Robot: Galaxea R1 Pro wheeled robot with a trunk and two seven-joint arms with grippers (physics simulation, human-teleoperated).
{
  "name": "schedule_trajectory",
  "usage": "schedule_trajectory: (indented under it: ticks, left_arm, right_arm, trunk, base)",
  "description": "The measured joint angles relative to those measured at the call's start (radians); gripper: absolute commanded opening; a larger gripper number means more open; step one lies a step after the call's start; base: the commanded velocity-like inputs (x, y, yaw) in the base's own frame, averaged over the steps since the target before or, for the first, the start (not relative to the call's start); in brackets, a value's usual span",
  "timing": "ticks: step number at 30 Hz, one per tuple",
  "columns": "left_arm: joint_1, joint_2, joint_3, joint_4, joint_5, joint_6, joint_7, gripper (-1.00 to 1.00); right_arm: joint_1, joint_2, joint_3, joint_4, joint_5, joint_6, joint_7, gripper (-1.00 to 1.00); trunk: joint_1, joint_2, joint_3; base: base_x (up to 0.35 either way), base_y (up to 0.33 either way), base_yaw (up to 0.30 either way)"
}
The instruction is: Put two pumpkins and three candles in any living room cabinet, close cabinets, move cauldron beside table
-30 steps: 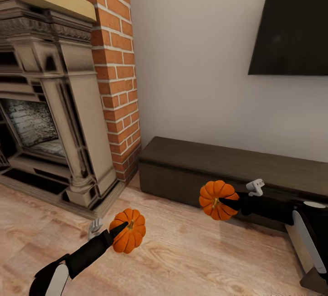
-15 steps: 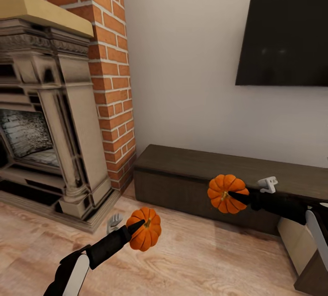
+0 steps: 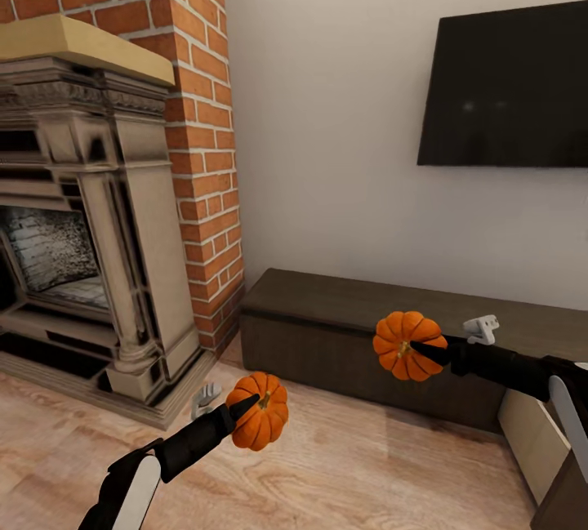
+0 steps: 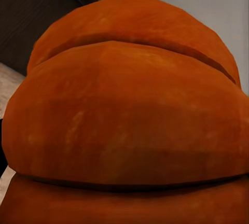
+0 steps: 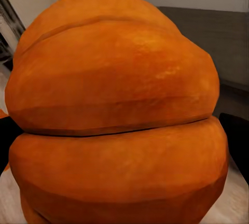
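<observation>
Left gripper (image 3: pixel 245 409) clamped on one pumpkin (image 3: pixel 259 424), fingers (image 3: pixel 242 407) pressed against its ribbed skin, carried above the wooden floor (image 3: pixel 351 473) between the fireplace (image 3: pixel 90 211) and the cabinet (image 3: pixel 359 334). Right gripper (image 3: pixel 425 350) closed likewise on the other pumpkin (image 3: pixel 404 345), held in front of the cabinet's dark front, one drawer open at the right. Orange ribs (image 4: pixel 124 120) close up in both wrist views (image 5: pixel 114 110); TV (image 3: pixel 510 89) on the wall above.

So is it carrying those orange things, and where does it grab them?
Yes, each gripper holds one pumpkin. The left gripper pinches its pumpkin near the stem end; the right gripper does likewise with the other pumpkin.
</observation>
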Motion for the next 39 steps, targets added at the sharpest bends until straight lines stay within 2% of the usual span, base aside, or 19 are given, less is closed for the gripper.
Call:
schedule_trajectory:
  ticks: [21,32,34,37,39]
  left_arm:
    - [0.000,0.000,0.000,0.009,0.000,-0.001,0.003,-1.00]
    - [0.000,0.010,0.003,0.010,-0.002,-0.003,0.003,-1.00]
    - [0.000,0.010,0.003,0.011,-0.002,-0.004,0.003,-1.00]
    - [0.000,0.011,0.004,0.015,-0.002,-0.006,0.004,-1.00]
    - [0.000,0.010,0.011,0.016,-0.002,-0.007,0.004,-1.00]
  right_arm:
    - [-0.001,0.000,0.000,0.000,0.000,0.000,0.000,-1.00]
    - [0.016,0.001,-0.009,0.000,-0.003,0.001,0.003,-1.00]
    - [0.016,0.002,-0.009,0.000,-0.007,0.003,0.027,-1.00]
    - [0.017,0.002,-0.011,0.000,-0.010,0.005,0.131,-1.00]
    - [0.017,0.002,-0.011,0.000,-0.002,-0.001,0.163,-1.00]
  trunk:
    - [-0.009,0.005,0.048]
    - [-0.014,0.007,0.088]
    - [-0.015,0.008,0.095]
    - [-0.017,0.009,0.107]
    - [-0.018,0.009,0.115]
  base:
    - [0.000,0.000,0.000]
    - [0.000,0.000,0.000]
    - [0.000,0.000,0.000]
    - [0.000,0.000,0.000]
    - [0.000,0.000,0.000]
